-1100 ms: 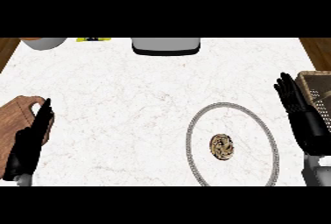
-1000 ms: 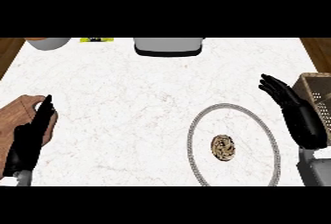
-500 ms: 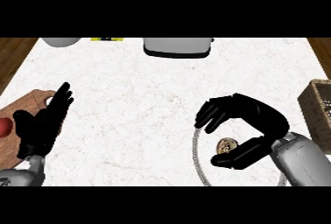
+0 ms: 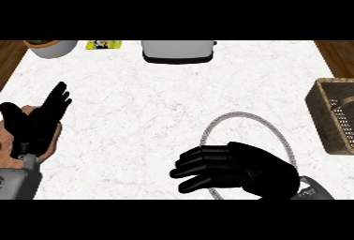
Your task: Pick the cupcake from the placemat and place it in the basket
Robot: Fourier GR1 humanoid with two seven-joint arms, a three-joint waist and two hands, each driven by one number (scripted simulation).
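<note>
Right black robot hand [image 4: 239, 171] hovered with curled fingers over the round white rope-edged placemat [image 4: 239, 117], hiding the cupcake. Brown wicker basket [image 4: 334, 117] sat beyond it, rightward. Left robot hand [image 4: 38, 121] stayed spread, far left on the white marble desk [image 4: 152, 108].

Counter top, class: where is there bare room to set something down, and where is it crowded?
Bare: the wide middle between left hand, toaster and basket. Crowded: the near right, where the right hand covers the placemat.
</note>
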